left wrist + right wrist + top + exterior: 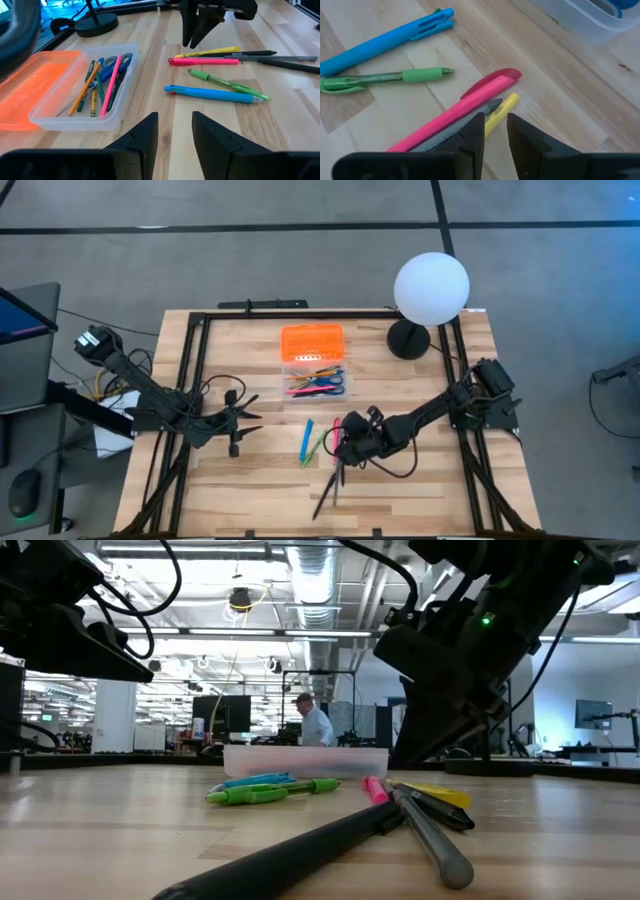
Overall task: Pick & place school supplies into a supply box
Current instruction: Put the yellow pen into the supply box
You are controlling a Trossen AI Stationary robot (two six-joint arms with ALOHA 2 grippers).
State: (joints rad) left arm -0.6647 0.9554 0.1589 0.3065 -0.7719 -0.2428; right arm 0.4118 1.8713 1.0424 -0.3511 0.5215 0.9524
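The supply box [313, 377] is a clear tray near the table's middle, with its orange lid [312, 340] lying open on the far side. Several pens, pencils and blue-handled scissors [126, 58] lie inside it. On the table nearer the front lie a blue pen [210, 93], a green pen [227, 82], a pink pen [202, 61], a yellow pen [207, 51] and dark pens [328, 490]. My right gripper [495, 125] points down over the yellow pen's end, narrowly open. My left gripper [250, 412] hovers open to the left of the loose pens. My right gripper comes from above with one finger [472, 132] on either side of the yellow pen's end [506, 104], which lies flat on the table beside the pink and grey pens. Whether the fingers touch it, I cannot tell.
A white globe lamp [430, 288] on a black base [408, 340] stands at the far right of the table. Black frame rails run along the left, right and far edges. Bare wood lies between my left gripper [175, 122] and the pens.
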